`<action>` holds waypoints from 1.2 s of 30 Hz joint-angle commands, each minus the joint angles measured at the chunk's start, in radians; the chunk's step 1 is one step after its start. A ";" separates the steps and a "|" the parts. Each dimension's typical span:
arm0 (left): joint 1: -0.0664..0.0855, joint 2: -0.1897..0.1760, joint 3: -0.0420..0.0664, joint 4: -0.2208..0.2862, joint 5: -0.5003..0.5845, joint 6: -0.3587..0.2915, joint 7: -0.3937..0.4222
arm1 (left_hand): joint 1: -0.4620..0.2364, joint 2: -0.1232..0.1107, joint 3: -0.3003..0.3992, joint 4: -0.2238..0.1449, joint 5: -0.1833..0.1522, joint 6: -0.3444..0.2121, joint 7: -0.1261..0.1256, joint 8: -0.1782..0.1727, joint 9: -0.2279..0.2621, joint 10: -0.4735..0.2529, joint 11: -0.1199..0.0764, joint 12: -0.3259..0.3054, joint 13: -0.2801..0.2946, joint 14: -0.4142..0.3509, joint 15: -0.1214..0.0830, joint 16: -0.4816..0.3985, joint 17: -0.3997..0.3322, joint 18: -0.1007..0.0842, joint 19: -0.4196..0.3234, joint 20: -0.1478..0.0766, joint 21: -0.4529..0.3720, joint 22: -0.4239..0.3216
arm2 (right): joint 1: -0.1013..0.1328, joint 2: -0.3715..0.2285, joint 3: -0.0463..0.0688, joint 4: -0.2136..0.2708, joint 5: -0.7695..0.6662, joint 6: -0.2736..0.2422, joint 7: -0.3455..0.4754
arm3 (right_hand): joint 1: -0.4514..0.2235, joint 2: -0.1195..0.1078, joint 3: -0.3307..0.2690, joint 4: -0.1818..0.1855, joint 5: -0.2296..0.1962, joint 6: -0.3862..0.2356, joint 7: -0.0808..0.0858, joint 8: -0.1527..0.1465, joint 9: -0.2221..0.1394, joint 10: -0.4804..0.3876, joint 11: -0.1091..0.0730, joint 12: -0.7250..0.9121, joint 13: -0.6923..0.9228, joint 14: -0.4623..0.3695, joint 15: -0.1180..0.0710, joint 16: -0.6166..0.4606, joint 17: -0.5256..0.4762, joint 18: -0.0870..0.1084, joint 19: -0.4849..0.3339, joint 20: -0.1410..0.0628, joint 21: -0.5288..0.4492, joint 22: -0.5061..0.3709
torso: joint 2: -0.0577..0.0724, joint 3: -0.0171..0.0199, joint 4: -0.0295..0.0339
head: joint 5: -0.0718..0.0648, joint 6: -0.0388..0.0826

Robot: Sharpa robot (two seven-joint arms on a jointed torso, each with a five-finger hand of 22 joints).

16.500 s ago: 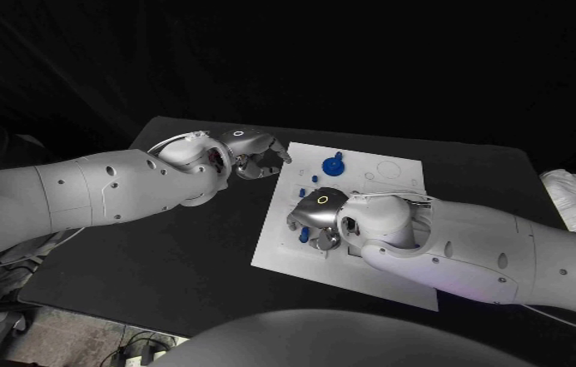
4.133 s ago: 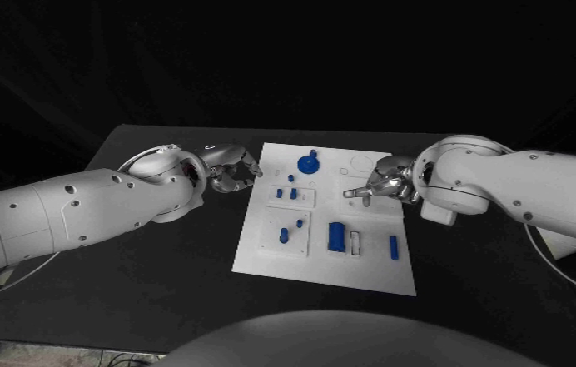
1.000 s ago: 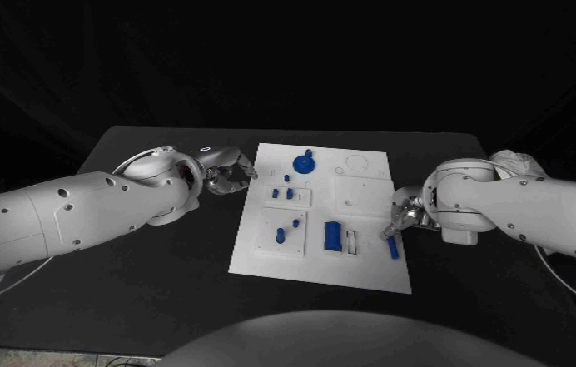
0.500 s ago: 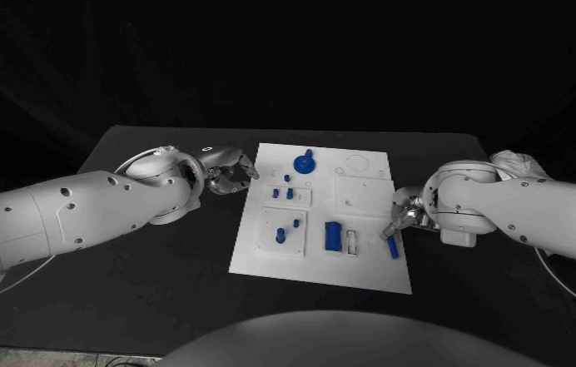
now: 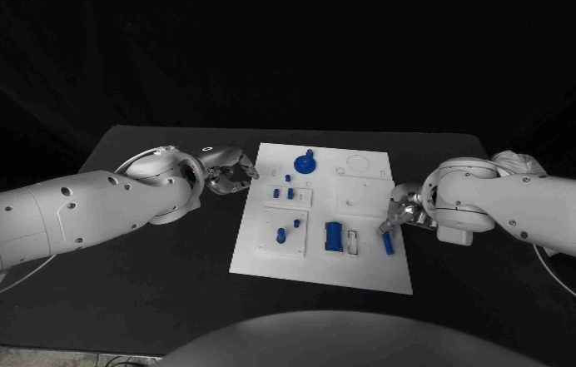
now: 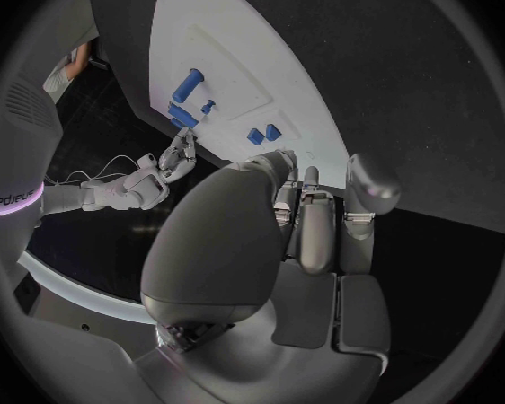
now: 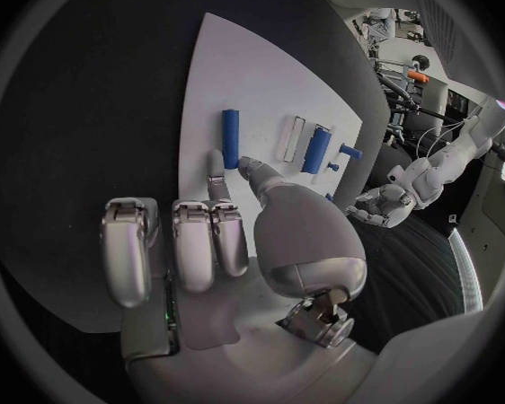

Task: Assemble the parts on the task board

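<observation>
The task board [image 5: 366,271] is the landmark. Its near strip, below the parts, is bare white, and the black table [image 5: 156,259] lies open beyond its near and far edges. At its left edge the left hand [image 5: 230,173] hangs with fingers curled in, crowding the way to the two small pegs [image 5: 283,192]. At its right edge the right hand [image 5: 402,214] holds the blue bar [image 5: 388,244], fingers closed on it, blocking that side. Upright things on the board stand in the way of a low sweep: the blue knob [image 5: 305,164] at the far end, a peg [image 5: 283,234] in the left block, and the blue block [image 5: 333,235] mid-board.
</observation>
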 commanded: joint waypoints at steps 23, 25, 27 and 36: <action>0.000 0.010 0.001 -0.003 0.003 0.020 -0.008 | -0.006 0.001 0.005 -0.001 0.006 -0.001 0.008 0.004 0.001 0.010 0.002 0.002 -0.001 -0.001 0.004 -0.004 -0.002 0.018 -0.009 0.001 -0.007 0.125 | 0.035 0.105 -0.001 -0.058 0.297 0.043 0.002 | -0.024 -0.001 0.013 0.003 -0.003 -0.013 -0.014 0.008 0.014 0.110 -0.004 0.004 0.263 0.091 -0.009 -0.001 0.212 0.014 0.068 -0.008 -0.003 0.235 | 0.000 -0.0007 -0.0001 | -0.003 0.000; 0.000 0.011 0.001 -0.003 0.003 0.020 -0.008 | -0.006 0.001 0.005 -0.001 0.006 -0.001 0.008 0.004 0.001 0.010 0.002 0.002 -0.001 -0.001 0.004 -0.004 -0.002 0.018 -0.009 0.001 -0.007 0.125 | 0.034 0.113 -0.001 -0.063 0.308 0.044 0.002 | -0.024 -0.001 0.013 0.003 -0.003 -0.013 -0.014 0.008 0.014 0.110 -0.004 0.004 0.263 0.091 -0.009 -0.001 0.212 0.014 0.068 -0.008 -0.003 0.235 | 0.000 -0.0003 -0.0002 | -0.003 0.000; 0.000 0.011 0.001 -0.003 0.003 0.021 -0.009 | -0.006 0.001 0.005 -0.001 0.006 -0.001 0.008 0.004 0.001 0.010 0.002 0.002 -0.001 -0.001 0.004 -0.004 -0.002 0.018 -0.009 0.001 -0.007 0.125 | 0.033 0.121 -0.001 -0.070 0.317 0.046 0.001 | -0.026 0.001 0.014 0.004 -0.004 -0.014 -0.014 0.009 0.015 0.110 -0.004 0.004 0.263 0.091 -0.009 -0.001 0.212 0.014 0.068 -0.008 -0.004 0.235 | 0.000 0.0000 -0.0002 | -0.003 0.000; 0.000 0.013 0.001 -0.004 0.003 0.025 -0.012 | -0.006 0.001 0.005 -0.001 0.006 -0.001 0.008 0.004 0.001 0.010 0.002 0.002 -0.001 -0.001 0.004 -0.004 -0.002 0.018 -0.009 0.001 -0.007 0.125 | 0.020 0.144 -0.001 -0.099 0.338 0.050 0.000 | -0.031 0.003 0.017 0.006 -0.006 -0.016 -0.014 0.009 0.016 0.110 -0.003 0.004 0.263 0.091 -0.008 -0.001 0.212 0.015 0.067 -0.008 -0.007 0.234 | -0.001 0.0003 0.0006 | 0.000 0.000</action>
